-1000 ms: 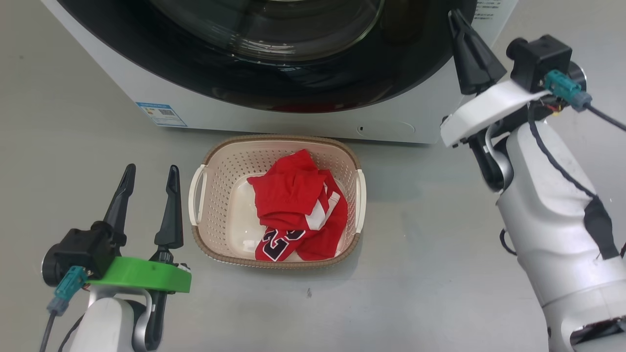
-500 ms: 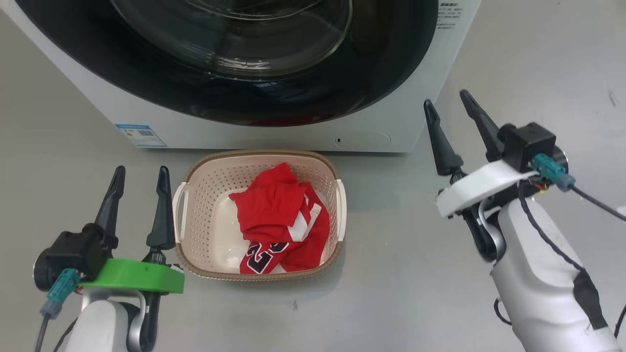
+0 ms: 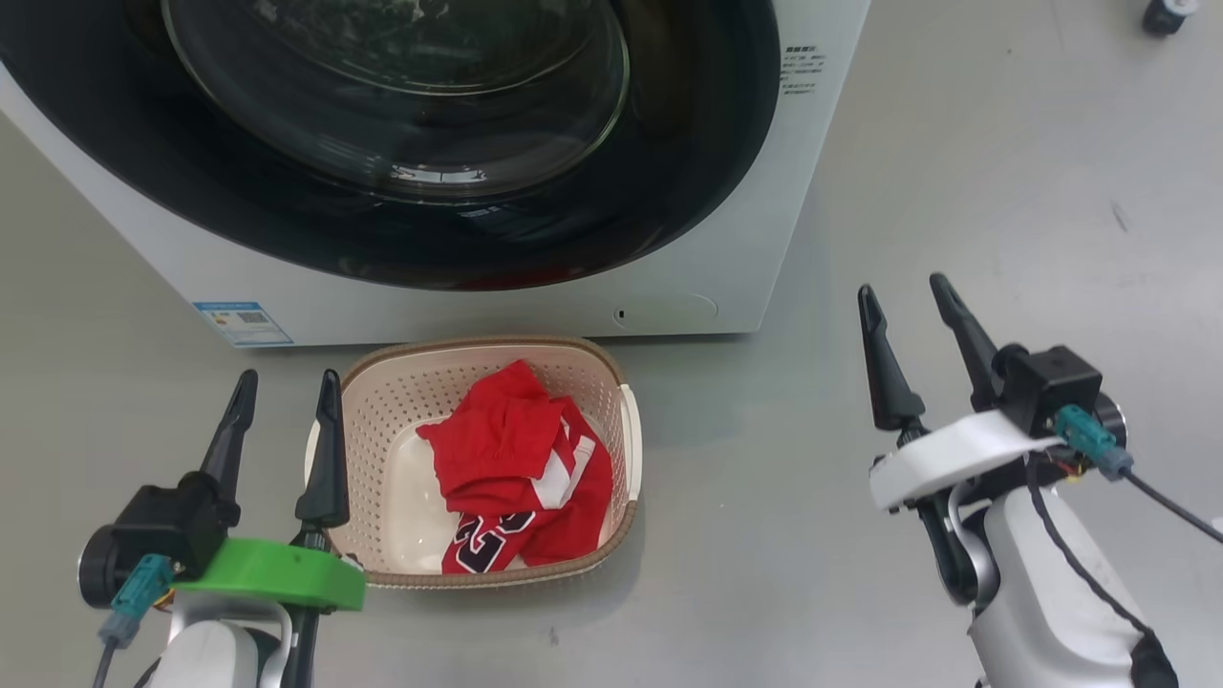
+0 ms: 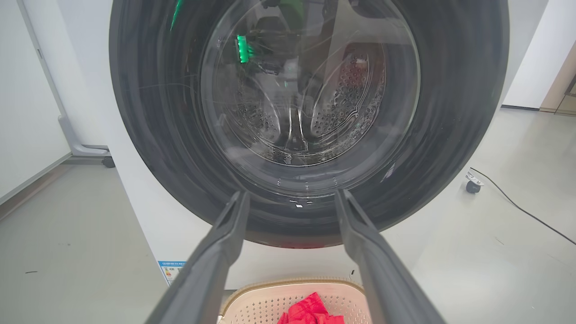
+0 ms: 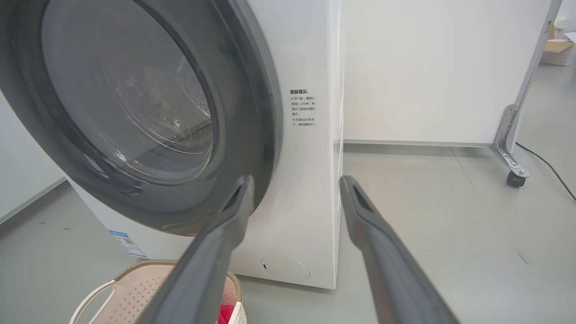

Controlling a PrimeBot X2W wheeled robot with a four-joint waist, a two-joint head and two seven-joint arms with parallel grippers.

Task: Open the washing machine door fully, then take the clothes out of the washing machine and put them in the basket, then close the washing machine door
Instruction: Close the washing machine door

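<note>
The washing machine (image 3: 726, 248) is a white box at the top of the head view, and the washing machine door (image 3: 688, 143), glossy black with a glass bowl, lies flat against its front. On the floor just before it stands the cream basket (image 3: 478, 346) with the red clothes (image 3: 506, 449) heaped inside, a number showing on one. My left gripper (image 3: 289, 382) is open at the basket's left side. Out on bare floor to the basket's right, my right gripper (image 3: 901, 287) is also open and empty. The left wrist view faces the door (image 4: 306, 112), and the right wrist view faces the machine's right front edge (image 5: 310, 180).
A white partition on a castered metal foot (image 5: 513, 175) stands right of the machine. A cable (image 4: 517, 207) and a small caster (image 4: 472, 186) lie on the grey floor there. Another white panel (image 4: 27, 112) stands to the machine's left.
My right gripper has gone from shut to open and has drawn back from the door's right edge to the floor. The head camera has shifted. The left gripper is unchanged.
</note>
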